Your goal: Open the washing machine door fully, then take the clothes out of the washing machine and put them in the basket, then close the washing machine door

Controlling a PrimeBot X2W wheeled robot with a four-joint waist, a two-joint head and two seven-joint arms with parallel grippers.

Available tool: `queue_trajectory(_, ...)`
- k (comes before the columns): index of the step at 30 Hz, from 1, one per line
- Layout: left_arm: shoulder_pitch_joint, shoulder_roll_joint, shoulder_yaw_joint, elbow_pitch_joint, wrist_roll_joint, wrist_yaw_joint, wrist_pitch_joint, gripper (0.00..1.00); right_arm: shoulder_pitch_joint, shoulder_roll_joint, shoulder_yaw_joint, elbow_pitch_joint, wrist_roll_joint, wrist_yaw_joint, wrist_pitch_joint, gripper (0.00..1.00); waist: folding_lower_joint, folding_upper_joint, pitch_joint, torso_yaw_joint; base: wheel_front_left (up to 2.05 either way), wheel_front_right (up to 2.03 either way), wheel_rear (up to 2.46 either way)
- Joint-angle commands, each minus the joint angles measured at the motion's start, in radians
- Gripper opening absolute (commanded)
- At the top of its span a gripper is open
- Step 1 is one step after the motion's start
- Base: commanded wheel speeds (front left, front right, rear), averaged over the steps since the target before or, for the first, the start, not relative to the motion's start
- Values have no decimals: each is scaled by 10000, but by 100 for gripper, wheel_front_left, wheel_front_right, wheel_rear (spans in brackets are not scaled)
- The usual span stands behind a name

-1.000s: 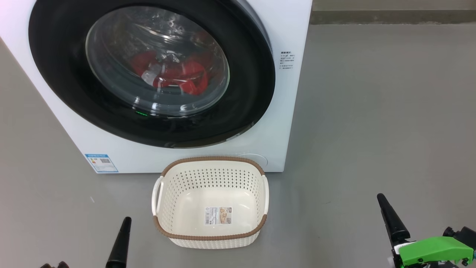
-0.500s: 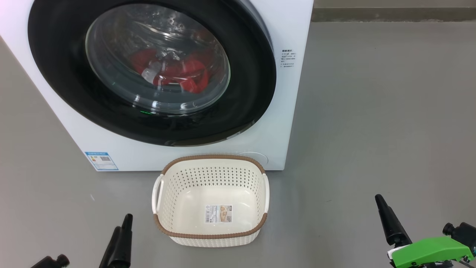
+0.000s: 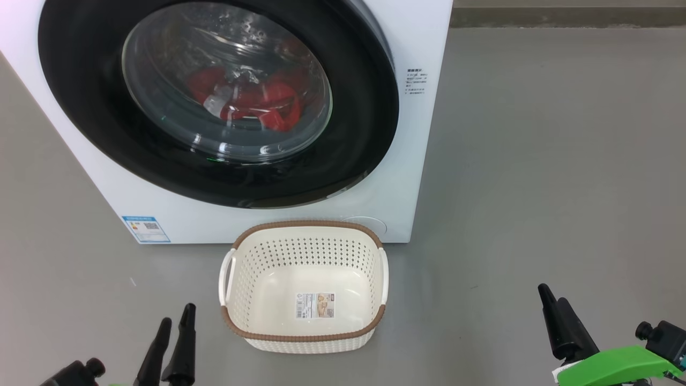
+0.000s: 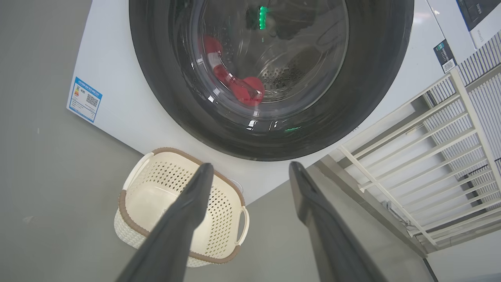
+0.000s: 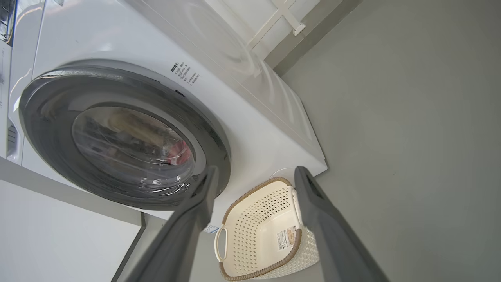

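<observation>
The white washing machine [image 3: 423, 48] stands on the floor with the washing machine door [image 3: 364, 134] shut, its black rim around a clear glass bowl. Through the glass I see the red clothes [image 3: 252, 102] lying in the drum, also visible as clothes [image 4: 246, 88] and clothes [image 5: 178, 150]. The cream basket [image 3: 305, 224] with its brown rim sits empty right in front of the machine. My left gripper [image 3: 176, 316] is open, low at the basket's left. My right gripper [image 3: 552, 296] is open, far to the basket's right. Both the left gripper [image 4: 250, 166] and the right gripper [image 5: 256, 170] hold nothing.
Bare grey floor [image 3: 536, 161] spreads to the right of the machine up to a wall base [image 3: 563, 16]. A blue label [image 3: 146, 229] sits on the machine's lower left. A white railed rack [image 4: 411, 156] stands beside the machine.
The camera has tilted slightly, so the scene sits a little higher. Both grippers have turned: a second finger now shows on each. The door stays shut.
</observation>
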Motion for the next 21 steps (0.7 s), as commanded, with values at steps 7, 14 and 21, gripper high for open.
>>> queue_trajectory(7, -75, 225, 78, -457, 1076, 39, -310, 100, -48, -191, 173, -400, -918, 4, -302, 100, -1, -1, 25, 6, 0, 0, 0)
queue_trajectory(14, -74, 256, 68, -597, 1904, 49, -517, 100, 19, -202, 201, -504, -1591, 5, -508, 100, -1, -1, 106, 11, 0, 0, 0)
queue_trajectory(21, -19, 271, 43, -731, 2756, 42, -725, 100, 122, -212, 230, -625, -2252, 5, -715, 100, -1, -1, 144, 11, 0, 0, 0)
